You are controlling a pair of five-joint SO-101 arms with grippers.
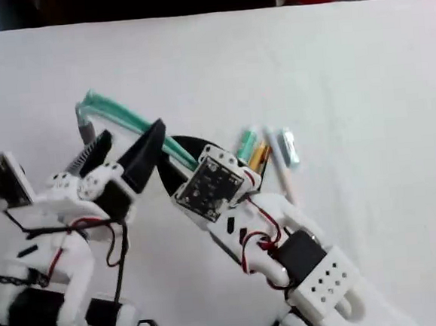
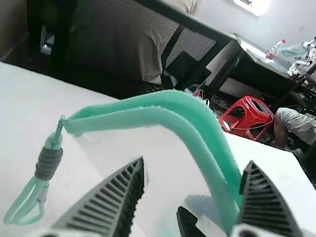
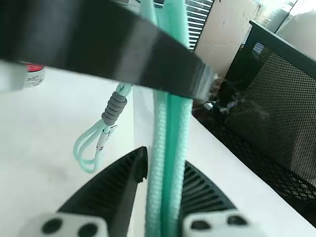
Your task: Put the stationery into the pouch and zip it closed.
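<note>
Leaning in over the table [image 1: 308, 65], both arms meet at the mint pouch [image 1: 116, 114]. Right fingers [image 3: 118, 197] clamped on its zipper rim. Left fingers [image 2: 113, 197] apart, straddling the raised rim. Pens [image 1: 266, 150] lie on the table just beside the right wrist.

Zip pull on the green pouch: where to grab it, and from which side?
Pinch the grey toggle on the pull cord, not the slack loop beyond it: it looks like the one thick, firm part. It sticks out clear of the end corner of the pouch, so probably come from the bare table side past that end, closing across the cord.
</note>
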